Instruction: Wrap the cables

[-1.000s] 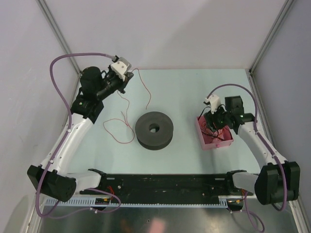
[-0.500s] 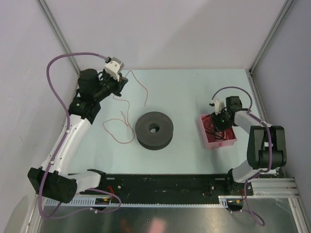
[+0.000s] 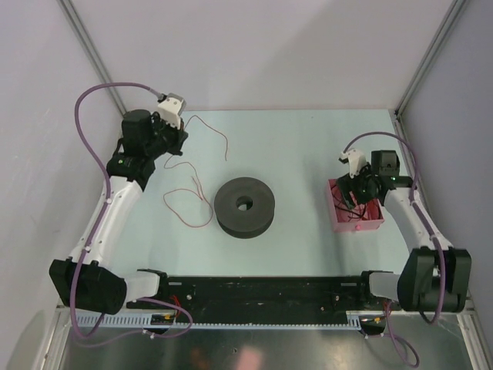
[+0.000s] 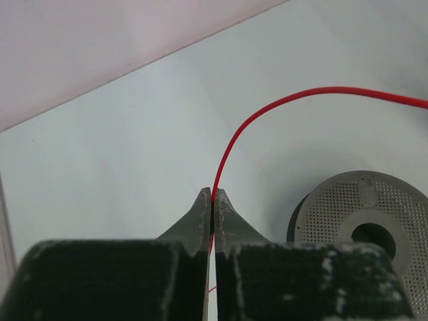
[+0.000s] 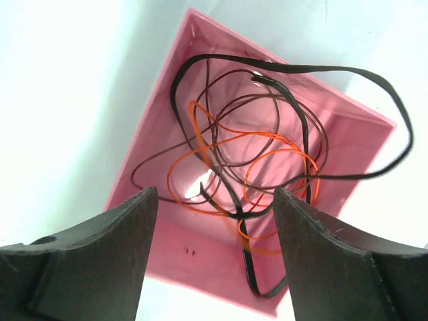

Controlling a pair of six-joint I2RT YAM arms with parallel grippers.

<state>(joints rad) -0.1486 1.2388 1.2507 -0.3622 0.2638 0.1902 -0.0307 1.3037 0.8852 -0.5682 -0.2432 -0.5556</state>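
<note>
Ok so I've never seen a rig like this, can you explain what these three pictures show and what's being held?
Two white-and-black robot arms share a pale green table. The wide picture looks down from above; the two others come from cameras on each wrist. On the table lie a black perforated spool, a thin red wire and a pink square box of tangled orange and dark wires. The left pincer is shut on the red wire. The right pincer hangs open above the box.

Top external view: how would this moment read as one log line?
left hand: shut on red cable | right hand: open above pink tray | black spool: mid-table, untouched
</note>
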